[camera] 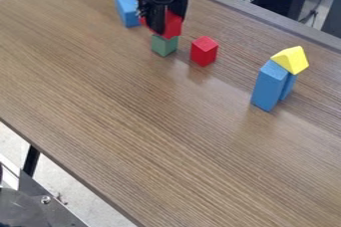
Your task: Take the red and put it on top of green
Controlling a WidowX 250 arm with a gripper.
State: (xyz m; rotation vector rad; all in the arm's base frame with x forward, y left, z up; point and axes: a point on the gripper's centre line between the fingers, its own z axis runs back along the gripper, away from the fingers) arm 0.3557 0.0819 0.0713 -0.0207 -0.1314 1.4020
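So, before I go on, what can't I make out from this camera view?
All in the camera view:
- Hold on the upper red block: the claw covers part of it.
- Seating on the green block: the upper red block hides its top.
- Rear blue block: largely hidden by the front blue block.
- Upper arm: cut off by the top edge.

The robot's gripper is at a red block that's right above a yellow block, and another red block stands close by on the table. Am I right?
Not quite: the block right below is green, not yellow. The camera view shows the gripper at a red block right above the green block, and the other red block stands close by on the table.
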